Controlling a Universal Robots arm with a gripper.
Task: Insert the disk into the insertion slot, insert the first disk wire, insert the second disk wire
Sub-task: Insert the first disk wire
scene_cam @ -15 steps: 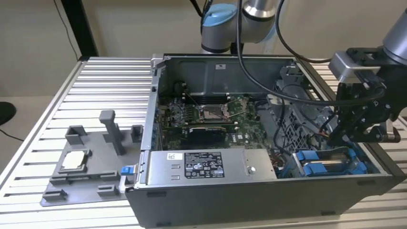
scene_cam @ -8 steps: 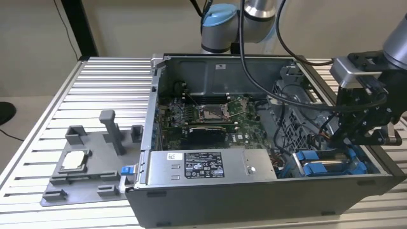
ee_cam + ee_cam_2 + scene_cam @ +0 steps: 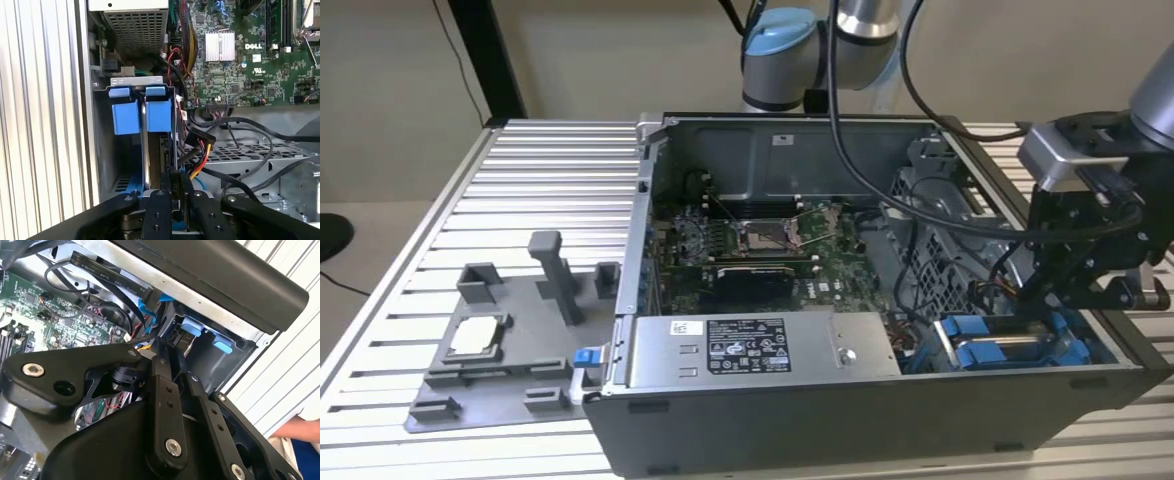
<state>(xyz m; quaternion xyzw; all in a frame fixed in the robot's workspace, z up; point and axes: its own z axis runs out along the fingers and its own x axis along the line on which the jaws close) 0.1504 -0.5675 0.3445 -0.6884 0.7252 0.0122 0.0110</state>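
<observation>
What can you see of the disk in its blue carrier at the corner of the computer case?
The disk sits down inside the grey insertion slot. Mostly its bright blue plastic carrier shows: two squarish tabs side by side at the bay's mouth, a thin silver metal edge between them. The end effector is close beside it, near black, red and yellow wires; whether it touches the disk can't be told.

Blue-tabbed disk (image 3: 125, 117) on edge inside insertion slot (image 3: 114, 161)
</observation>
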